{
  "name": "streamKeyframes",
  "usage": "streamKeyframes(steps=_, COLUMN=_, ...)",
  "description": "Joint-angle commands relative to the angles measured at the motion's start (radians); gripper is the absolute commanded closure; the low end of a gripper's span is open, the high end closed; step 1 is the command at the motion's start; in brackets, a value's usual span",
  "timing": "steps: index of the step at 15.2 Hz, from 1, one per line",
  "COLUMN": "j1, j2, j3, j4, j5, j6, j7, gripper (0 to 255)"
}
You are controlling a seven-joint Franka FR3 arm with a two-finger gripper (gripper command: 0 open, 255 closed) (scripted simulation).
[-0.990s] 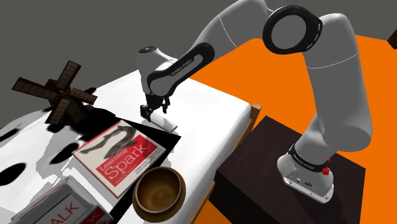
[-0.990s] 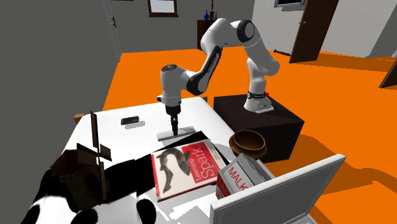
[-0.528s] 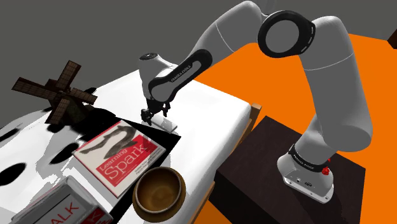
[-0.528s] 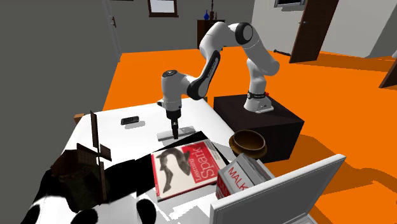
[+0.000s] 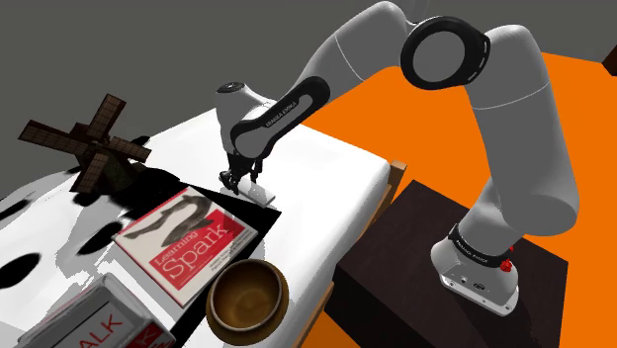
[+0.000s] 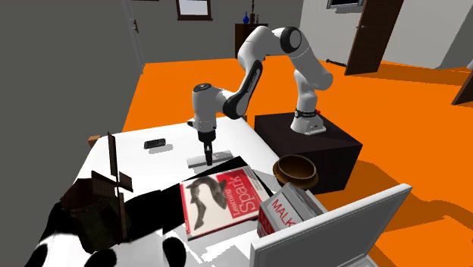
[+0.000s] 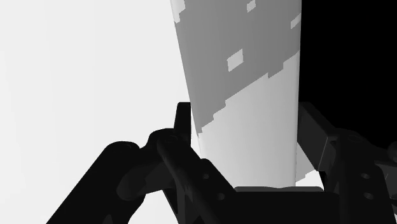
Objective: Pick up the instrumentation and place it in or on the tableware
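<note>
A flat white and grey instrument [image 5: 257,190] lies on the white table [image 5: 326,188], just beyond the corner of a red book. My black gripper [image 5: 235,181] points straight down onto it. In the wrist view the slab-like instrument [image 7: 245,76] runs between the two fingers, and my gripper [image 7: 247,127] is shut on its long edges. From the second exterior view the gripper [image 6: 205,157] stands on the instrument [image 6: 220,156]. The tableware is a brown bowl [image 5: 246,295] near the table's front edge; it also shows as the bowl [image 6: 296,168] at the table's right side.
A red "Spark" book [image 5: 181,235] lies between the instrument and the bowl. A dark windmill model [image 5: 94,143] stands at the far left, a red-and-white box [image 5: 99,321] at the lower left. A small dark object [image 6: 155,143] lies on the table's far side. The dark stand [image 5: 465,247] sits to the right.
The hand sank the last bit onto the instrument, then the fingers closed from wide apart onto its edges. The instrument has not left the table.
</note>
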Motion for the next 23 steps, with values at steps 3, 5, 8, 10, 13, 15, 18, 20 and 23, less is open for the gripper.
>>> streamKeyframes(steps=3, j1=-0.001, j2=0.001, j3=-0.001, j4=0.000, j5=0.000, j6=0.000, j7=0.000, gripper=255)
streamKeyframes(steps=5, j1=-0.001, j2=0.002, j3=-0.001, j4=0.001, j5=0.000, j6=0.000, j7=0.000, gripper=255)
streamKeyframes(steps=8, j1=-0.002, j2=-0.008, j3=0.002, j4=-0.001, j5=0.002, j6=-0.008, j7=-0.001, gripper=255)
streamKeyframes(steps=10, j1=-0.005, j2=-0.026, j3=0.006, j4=-0.002, j5=0.007, j6=-0.025, j7=-0.003, gripper=255)
streamKeyframes(steps=13, j1=-0.009, j2=-0.052, j3=0.012, j4=-0.001, j5=0.015, j6=-0.051, j7=-0.007, gripper=255)
streamKeyframes(steps=15, j1=-0.011, j2=-0.069, j3=0.016, j4=0.001, j5=0.020, j6=-0.070, j7=-0.010, gripper=255)
streamKeyframes(steps=18, j1=-0.015, j2=-0.093, j3=0.021, j4=0.005, j5=0.027, j6=-0.097, j7=-0.014, gripper=255)
streamKeyframes(steps=20, j1=-0.017, j2=-0.108, j3=0.024, j4=0.009, j5=0.032, j6=-0.116, j7=-0.017, gripper=255)
streamKeyframes(steps=23, j1=-0.020, j2=-0.130, j3=0.029, j4=0.017, j5=0.039, j6=-0.146, j7=-0.020, gripper=255)
